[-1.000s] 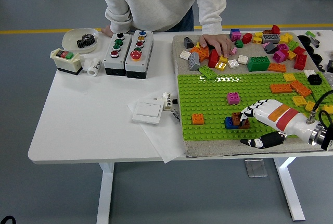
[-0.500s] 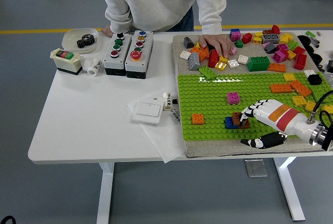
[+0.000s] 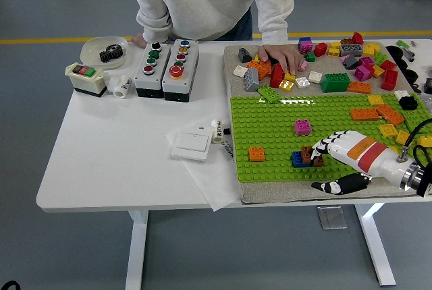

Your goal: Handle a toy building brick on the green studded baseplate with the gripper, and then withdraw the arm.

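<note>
Now, head view, brick: the small brown toy brick (image 3: 307, 154) sits on the green studded plastic baseplate (image 3: 270, 135), touching a blue brick (image 3: 298, 160), near the front edge.
Right hand: my white-and-orange right hand (image 3: 332, 150) has its fingers (image 3: 318, 148) half open at the brown brick, thumb low beside it.
Advice: I judge a straight, steady motion best, so the neighbours stay put.
Person: a hand (image 3: 281, 54) rests on the loose bricks.

A robotics lab: push-button control boxes (image 3: 165, 69) on a white table (image 3: 115, 155).
</note>
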Available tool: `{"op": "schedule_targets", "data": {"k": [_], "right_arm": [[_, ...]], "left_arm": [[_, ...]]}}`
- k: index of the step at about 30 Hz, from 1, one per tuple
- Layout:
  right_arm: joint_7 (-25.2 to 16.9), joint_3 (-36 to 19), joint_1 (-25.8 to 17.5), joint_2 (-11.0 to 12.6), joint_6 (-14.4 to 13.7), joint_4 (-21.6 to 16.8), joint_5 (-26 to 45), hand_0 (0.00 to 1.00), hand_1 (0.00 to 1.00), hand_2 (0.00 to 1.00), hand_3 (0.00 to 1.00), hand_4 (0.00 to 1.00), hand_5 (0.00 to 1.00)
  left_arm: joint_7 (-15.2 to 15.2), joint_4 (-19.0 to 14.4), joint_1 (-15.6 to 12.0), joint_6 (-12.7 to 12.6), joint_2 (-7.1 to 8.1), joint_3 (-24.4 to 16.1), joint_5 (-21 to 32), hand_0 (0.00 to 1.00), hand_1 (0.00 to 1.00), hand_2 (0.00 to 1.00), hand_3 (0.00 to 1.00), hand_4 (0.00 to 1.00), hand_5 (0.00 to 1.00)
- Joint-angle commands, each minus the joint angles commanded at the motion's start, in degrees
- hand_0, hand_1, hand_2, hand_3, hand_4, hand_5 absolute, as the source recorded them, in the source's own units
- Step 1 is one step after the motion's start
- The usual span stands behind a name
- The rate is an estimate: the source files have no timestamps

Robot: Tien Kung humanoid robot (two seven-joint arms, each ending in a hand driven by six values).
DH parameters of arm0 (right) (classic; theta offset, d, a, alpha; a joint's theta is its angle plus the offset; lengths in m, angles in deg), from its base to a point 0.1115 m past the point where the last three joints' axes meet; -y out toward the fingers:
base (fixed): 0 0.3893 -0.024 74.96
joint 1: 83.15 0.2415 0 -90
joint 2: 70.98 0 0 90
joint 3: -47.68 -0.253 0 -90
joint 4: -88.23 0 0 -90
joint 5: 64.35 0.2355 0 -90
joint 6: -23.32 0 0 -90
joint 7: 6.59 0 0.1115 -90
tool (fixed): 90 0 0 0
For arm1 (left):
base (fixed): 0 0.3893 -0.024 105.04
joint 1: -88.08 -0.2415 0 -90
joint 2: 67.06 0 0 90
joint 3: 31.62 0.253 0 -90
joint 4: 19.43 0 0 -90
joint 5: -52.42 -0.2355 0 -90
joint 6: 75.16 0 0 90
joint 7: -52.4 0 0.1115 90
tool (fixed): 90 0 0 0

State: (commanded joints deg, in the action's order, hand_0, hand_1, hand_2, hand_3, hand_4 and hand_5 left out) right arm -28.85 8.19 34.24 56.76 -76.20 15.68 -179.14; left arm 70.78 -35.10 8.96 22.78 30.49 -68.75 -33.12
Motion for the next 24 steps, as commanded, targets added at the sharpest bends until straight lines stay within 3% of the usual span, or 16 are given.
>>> {"op": "schedule_targets", "data": {"k": [24], "right_arm": [[0.33, 0.22, 0.17, -0.15, 0.30, 0.06, -0.19, 0.693, 0.666, 0.704, 0.586, 0.804, 0.669]], "left_arm": [[-0.01, 0.01, 0.01, -0.03, 0.05, 0.08, -0.12, 0.732, 0.729, 0.740, 0.596, 0.660, 0.599]]}}
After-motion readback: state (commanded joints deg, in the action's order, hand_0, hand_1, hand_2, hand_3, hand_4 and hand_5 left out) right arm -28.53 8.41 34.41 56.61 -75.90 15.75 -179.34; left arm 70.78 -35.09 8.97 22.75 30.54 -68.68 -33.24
